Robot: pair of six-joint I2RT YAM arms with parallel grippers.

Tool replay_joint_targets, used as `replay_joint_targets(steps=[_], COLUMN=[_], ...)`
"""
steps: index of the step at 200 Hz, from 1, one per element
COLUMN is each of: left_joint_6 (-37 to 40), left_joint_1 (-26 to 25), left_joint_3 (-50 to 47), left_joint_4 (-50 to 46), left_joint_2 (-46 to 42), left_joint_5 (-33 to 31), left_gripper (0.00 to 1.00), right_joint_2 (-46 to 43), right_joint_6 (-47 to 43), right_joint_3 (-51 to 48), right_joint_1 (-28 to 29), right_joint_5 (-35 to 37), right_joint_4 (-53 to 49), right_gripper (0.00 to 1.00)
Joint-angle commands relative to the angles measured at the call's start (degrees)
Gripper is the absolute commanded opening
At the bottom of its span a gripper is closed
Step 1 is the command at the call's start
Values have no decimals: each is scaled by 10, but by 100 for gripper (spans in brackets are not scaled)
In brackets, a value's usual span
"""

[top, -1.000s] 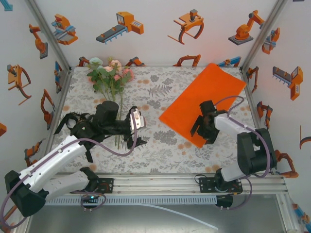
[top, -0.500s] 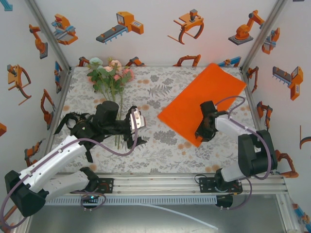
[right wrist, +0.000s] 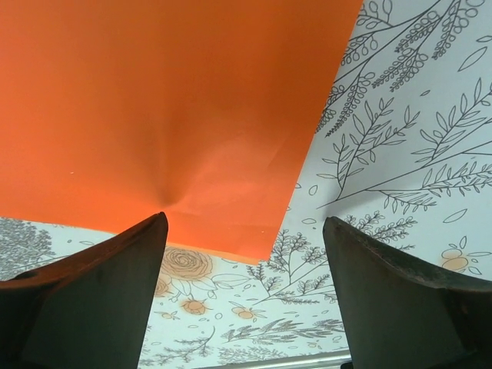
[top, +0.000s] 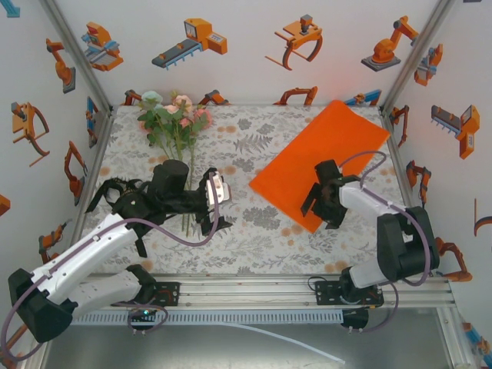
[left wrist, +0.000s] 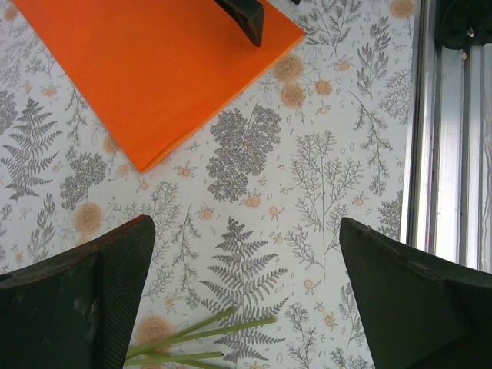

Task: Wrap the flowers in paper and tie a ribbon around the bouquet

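Over the paper's [right wrist: 154, 100] corner the right gripper [right wrist: 244, 223] gapes; left gripper [left wrist: 246, 224] gapes above flowers [left wrist: 201, 330].

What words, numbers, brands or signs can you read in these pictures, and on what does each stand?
None can be read.
The plain bright-orange paper sheet bears no writing.
The small white patches on the orange machine drawings on the walls are too small to read.
The grey floral tablecloth carries only plant prints.
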Motion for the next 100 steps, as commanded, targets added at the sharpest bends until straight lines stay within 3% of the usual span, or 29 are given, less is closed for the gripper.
replay_joint_targets(steps=[1, 61, 100], left_joint_6=[7, 13, 11], left_joint_1=[-4, -4, -5], left_joint_3=[4, 0, 2], left_joint_4=[-13, -15, -15], left_joint_2=[6, 3, 7], left_joint_5=[1, -7, -3], left_gripper=[97, 97, 97], right_joint_2=[31, 46, 25], right_joint_6=[-2, 0, -1], right_joint_3=[32, 27, 22], right_joint_1=[15, 26, 26], right_joint_5=[36, 70, 78], right_joint_4=[-25, -11, -13], right_gripper=[74, 40, 31])
